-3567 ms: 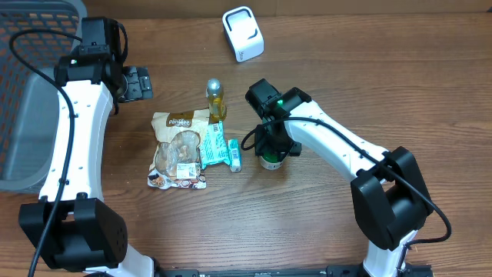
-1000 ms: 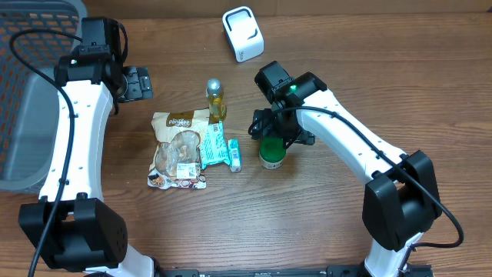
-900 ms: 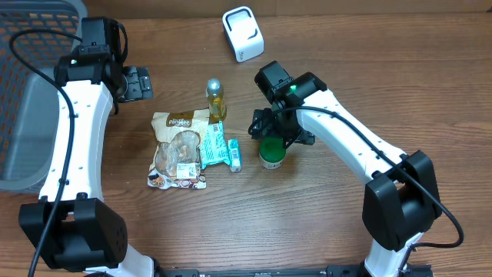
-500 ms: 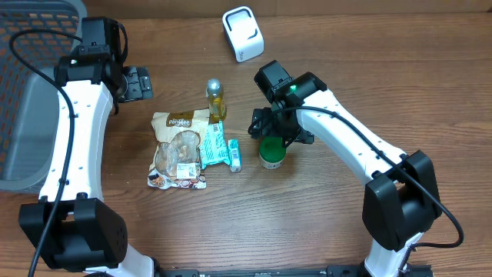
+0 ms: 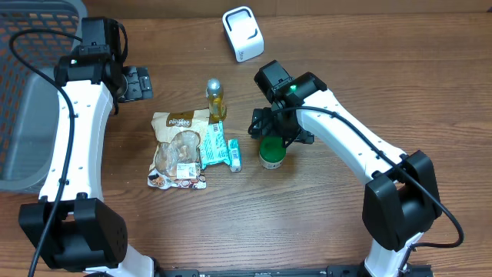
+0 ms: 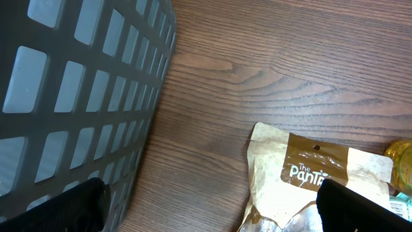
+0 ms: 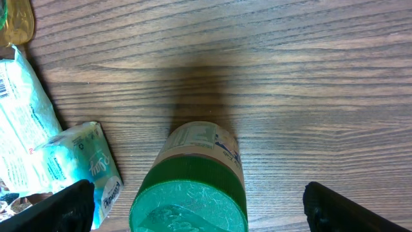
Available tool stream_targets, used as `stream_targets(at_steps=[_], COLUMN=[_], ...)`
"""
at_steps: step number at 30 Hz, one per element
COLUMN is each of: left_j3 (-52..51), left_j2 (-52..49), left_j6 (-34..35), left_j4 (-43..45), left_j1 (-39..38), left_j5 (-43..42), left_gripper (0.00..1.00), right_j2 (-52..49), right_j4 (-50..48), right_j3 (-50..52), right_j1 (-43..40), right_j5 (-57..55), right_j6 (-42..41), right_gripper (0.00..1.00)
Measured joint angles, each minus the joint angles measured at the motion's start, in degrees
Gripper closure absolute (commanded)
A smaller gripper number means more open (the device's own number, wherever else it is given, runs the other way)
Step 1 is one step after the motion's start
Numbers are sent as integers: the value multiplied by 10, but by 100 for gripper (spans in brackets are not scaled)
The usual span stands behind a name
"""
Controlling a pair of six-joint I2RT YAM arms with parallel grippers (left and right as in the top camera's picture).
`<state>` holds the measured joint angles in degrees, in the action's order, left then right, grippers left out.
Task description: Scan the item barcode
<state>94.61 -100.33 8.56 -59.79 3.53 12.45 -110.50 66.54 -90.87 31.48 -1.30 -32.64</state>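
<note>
On wood-grain table (image 5: 307, 227): grey basket (image 5: 19, 123) far L, scanner (image 5: 243, 34) top.

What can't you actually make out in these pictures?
- Jar barcode: right wrist view shows only the lid and a sliver of label, print too small.
- Snack bag: left wrist view, bottom edge cuts it off.
- Basket: overhead, left edge cuts it off.
</note>
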Motion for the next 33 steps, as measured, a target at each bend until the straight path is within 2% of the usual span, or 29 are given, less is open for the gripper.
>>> stream_targets(at_steps=[33], left_j3=[0], left_j2=[0], left_j6=[0], left_j4=[0], left_j1=[0], left_j5=[0], left_gripper=[0], right_j2=[0], right_j4=[5], right_j3=[0], right_j1=[0], right_j5=[-2], right_j6=[0], right_gripper=[0])
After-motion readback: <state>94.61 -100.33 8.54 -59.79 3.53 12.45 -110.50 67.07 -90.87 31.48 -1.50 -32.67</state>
